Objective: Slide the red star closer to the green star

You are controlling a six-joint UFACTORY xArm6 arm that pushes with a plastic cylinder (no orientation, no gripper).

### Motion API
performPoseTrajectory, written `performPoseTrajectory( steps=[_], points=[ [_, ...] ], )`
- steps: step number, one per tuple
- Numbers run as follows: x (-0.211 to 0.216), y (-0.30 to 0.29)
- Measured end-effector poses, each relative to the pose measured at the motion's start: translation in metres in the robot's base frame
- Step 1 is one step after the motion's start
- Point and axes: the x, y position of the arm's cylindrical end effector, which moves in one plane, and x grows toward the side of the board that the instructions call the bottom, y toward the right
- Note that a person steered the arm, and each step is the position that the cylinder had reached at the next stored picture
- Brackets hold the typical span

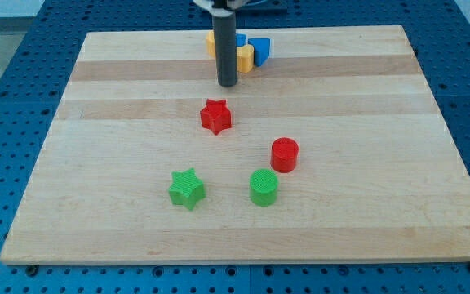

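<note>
The red star (215, 116) lies near the middle of the wooden board (121, 122). The green star (187, 189) lies below it and slightly to the view's left, well apart from it. My tip (228, 83) stands just above the red star and a little to its right, with a small gap between them. The dark rod rises from the tip to the view's top edge.
A red cylinder (284, 154) and a green cylinder (263, 187) stand to the right of the stars. A yellow block (244, 56) and a blue block (259, 49) cluster at the board's top edge, partly hidden behind the rod.
</note>
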Motion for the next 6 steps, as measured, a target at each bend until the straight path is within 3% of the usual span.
performPoseTrajectory(
  steps=[6],
  points=[
    [0.154,-0.02]
  ],
)
